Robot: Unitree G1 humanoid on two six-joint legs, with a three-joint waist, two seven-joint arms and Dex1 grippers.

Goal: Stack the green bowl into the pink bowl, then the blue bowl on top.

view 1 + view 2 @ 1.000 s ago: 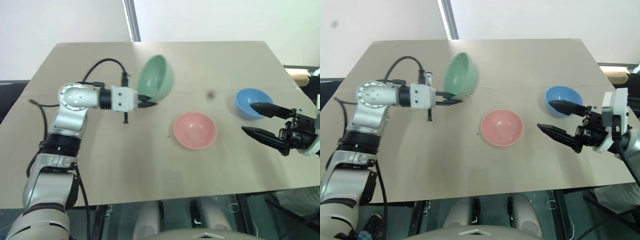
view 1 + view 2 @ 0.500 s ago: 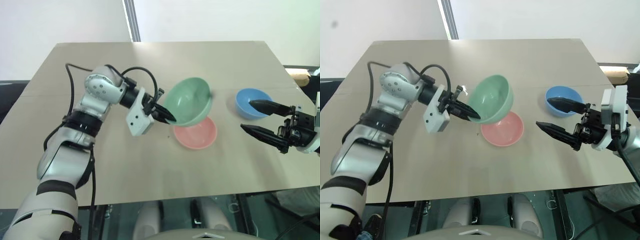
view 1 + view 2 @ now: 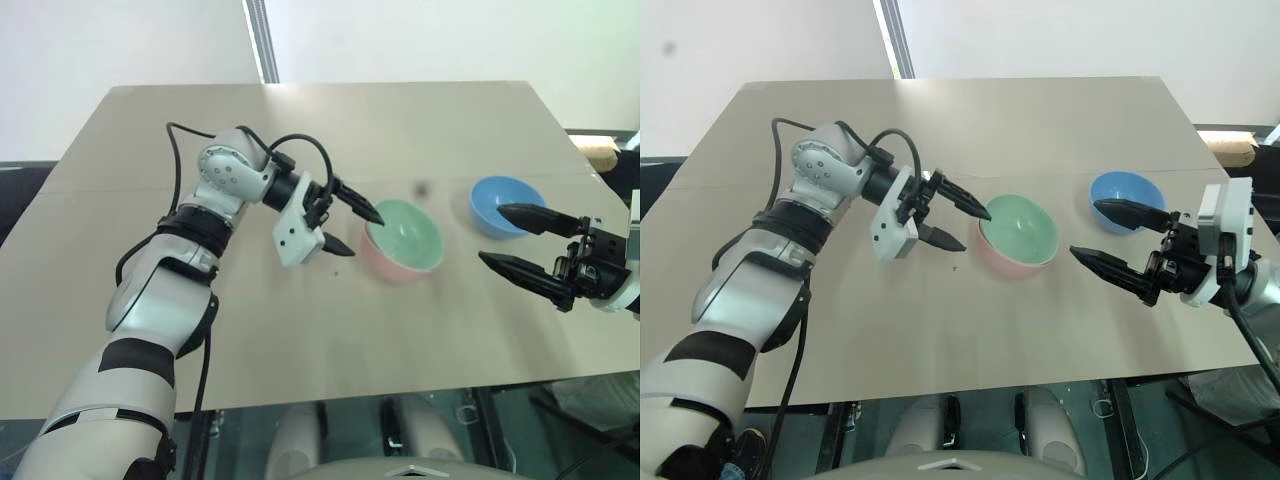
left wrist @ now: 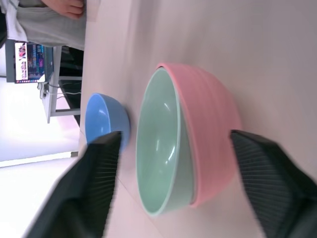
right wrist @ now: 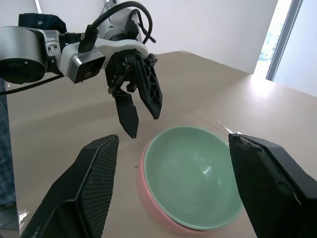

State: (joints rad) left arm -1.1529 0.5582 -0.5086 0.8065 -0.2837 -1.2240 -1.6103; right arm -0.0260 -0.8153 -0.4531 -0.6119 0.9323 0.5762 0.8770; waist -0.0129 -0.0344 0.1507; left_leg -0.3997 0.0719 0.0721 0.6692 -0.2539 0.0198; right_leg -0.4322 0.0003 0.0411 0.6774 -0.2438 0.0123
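Green bowl [image 3: 404, 228]: seated inside the pink bowl [image 3: 385, 266], near the middle of the table [image 3: 300, 340]. It sits slightly tilted, its rim standing a little above the pink rim on one side; the inside is bare.

Pink bowl: upright on the tabletop, carrying the green bowl. Only its outer wall and rim show around the green one.

Blue bowl [image 3: 500, 200]: upright on the table, to the right of the nested pair and apart from it. Nothing in it.

My left pincer [image 3: 348, 228]: fingers spread wide, holding nothing. It sits just beside the nested pair on their left, tips pointing toward the bowls and angled downward, not touching either rim. One finger reaches toward the green rim, the other hangs lower over the tabletop.

My right pincer [image 3: 511, 240]: fingers spread wide, holding nothing. It hovers at the right side of the table, tips pointing left. The upper finger lies across the blue bowl as seen from the head; the lower finger is nearer me, over bare table.

Table: pale wooden top.
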